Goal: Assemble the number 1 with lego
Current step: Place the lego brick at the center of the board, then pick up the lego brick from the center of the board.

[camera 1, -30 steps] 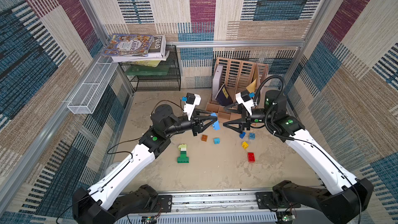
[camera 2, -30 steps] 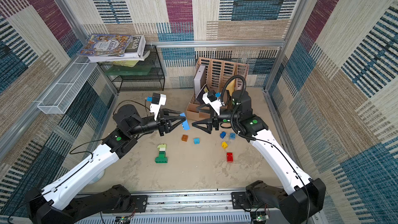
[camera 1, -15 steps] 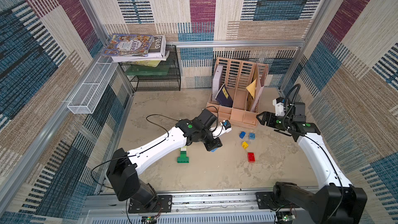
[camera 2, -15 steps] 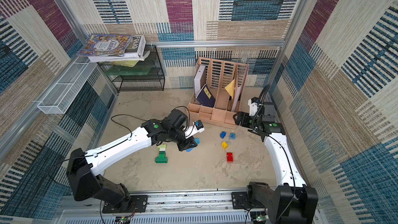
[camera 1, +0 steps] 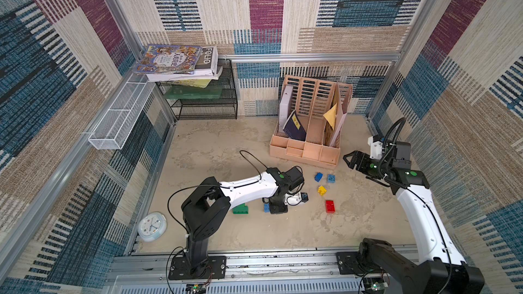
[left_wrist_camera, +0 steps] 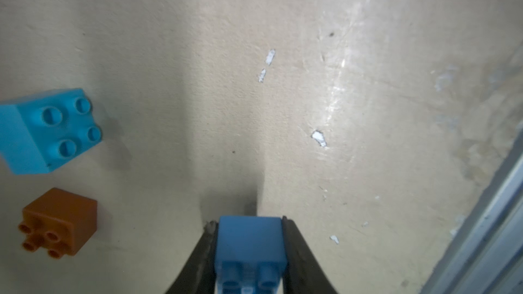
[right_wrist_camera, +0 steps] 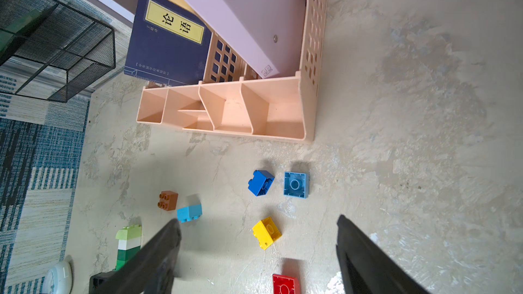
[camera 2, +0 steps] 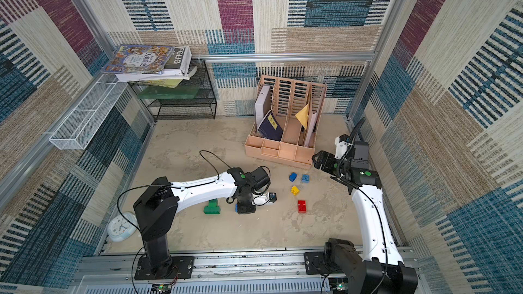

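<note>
The left gripper (left_wrist_camera: 250,229) is clamped on a blue brick (left_wrist_camera: 249,246). Its two black fingers (left_wrist_camera: 203,255) press flat against opposite sides, and the brick's studs are turned back toward the wrist. In both top views this gripper points straight down, low over the table (camera 1: 226,148); whether the brick touches the surface cannot be told. Near it in the left wrist view lie a turquoise brick tipped on its side and a brown brick, studs up, both loose and apart from the grip. The stack (right_wrist_camera: 128,246) of lime, cream and green bricks lies flat on the table; in a top view the stack (camera 1: 240,209) shows only its dark green end from under the left forearm. The right gripper (camera 1: 348,161) stands wide open and holds nothing, held above the table beside the front corner of the peach file organiser (camera 1: 305,151). Between the two arms lie four loose bricks. A dark blue brick (camera 1: 318,176) and a mid-blue brick (camera 1: 331,178), underside up, sit just beside each other. A yellow brick (camera 1: 321,190) and a red brick (camera 1: 330,206) lie farther from the organiser. A white clock (camera 1: 152,226) lies at the table's left edge.
</note>
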Robot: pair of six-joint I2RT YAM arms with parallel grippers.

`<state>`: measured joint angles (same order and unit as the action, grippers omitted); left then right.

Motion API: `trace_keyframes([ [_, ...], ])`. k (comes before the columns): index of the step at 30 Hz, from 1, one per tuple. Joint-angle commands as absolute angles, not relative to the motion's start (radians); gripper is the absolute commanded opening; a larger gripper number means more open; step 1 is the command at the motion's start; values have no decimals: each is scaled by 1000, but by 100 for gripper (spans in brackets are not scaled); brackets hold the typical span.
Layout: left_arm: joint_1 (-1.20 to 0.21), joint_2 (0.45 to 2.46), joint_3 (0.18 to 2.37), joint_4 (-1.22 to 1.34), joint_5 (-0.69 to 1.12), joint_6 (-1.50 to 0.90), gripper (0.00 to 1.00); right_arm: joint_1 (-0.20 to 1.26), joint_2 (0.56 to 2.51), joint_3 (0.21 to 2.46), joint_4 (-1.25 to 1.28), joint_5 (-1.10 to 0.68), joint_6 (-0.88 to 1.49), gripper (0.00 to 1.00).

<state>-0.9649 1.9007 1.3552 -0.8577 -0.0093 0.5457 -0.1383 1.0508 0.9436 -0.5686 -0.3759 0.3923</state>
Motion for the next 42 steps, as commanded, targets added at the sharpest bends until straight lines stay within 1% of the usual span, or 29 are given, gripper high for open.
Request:
trace_keyframes([
  [1, -966, 1923, 1351, -839, -29, 605, 3, -139, 1052, 956, -550, -391, 396, 87],
  [7, -966, 1960, 1359, -815, -23, 603, 20, -138, 1041, 968, -566, -391, 379, 87],
  [10, -965, 1960, 1356, -798, -12, 586, 32, -138, 1029, 971, -567, -370, 372, 90],
  [12, -966, 1954, 1358, -796, -6, 574, 47, -136, 1021, 974, -554, -365, 364, 91],
  [13, -965, 1946, 1356, -793, -2, 569, 51, -132, 1017, 976, -545, -365, 361, 91],
  [14, -966, 1935, 1351, -788, 3, 565, 60, -126, 1016, 979, -537, -365, 357, 91],
  [15, -966, 1921, 1346, -779, 5, 560, 62, -117, 1017, 981, -530, -362, 349, 91],
  [18, -965, 1855, 1319, -740, 14, 527, 64, -65, 1024, 998, -511, -326, 313, 91],
  [22, -961, 1687, 1224, -607, 41, 447, 65, 54, 1051, 1017, -485, -257, 273, 91],
  [24, -958, 1597, 1170, -510, 2, 379, 65, 133, 1076, 1030, -479, -212, 242, 91],
  [27, -938, 1473, 1086, -339, -138, 211, 65, 274, 1123, 1047, -469, -128, 181, 90],
  [29, -906, 1412, 1039, -256, -192, 92, 66, 332, 1153, 1050, -449, -105, 150, 90],
  [33, -828, 1367, 1046, -287, -263, -83, 66, 394, 1224, 1053, -421, -130, 80, 89],
  [35, -781, 1332, 1027, -301, -282, -180, 66, 454, 1283, 1068, -417, -123, 7, 88],
  [37, -736, 1295, 987, -284, -267, -245, 67, 509, 1360, 1106, -429, -112, -45, 87],
  [38, -712, 1278, 967, -281, -270, -286, 70, 535, 1407, 1139, -446, -113, -67, 87],
  [41, -644, 1248, 934, -293, -211, -360, 70, 596, 1537, 1229, -500, -137, -128, 86],
  [42, -625, 1242, 931, -317, -216, -388, 70, 612, 1577, 1250, -508, -154, -151, 85],
])
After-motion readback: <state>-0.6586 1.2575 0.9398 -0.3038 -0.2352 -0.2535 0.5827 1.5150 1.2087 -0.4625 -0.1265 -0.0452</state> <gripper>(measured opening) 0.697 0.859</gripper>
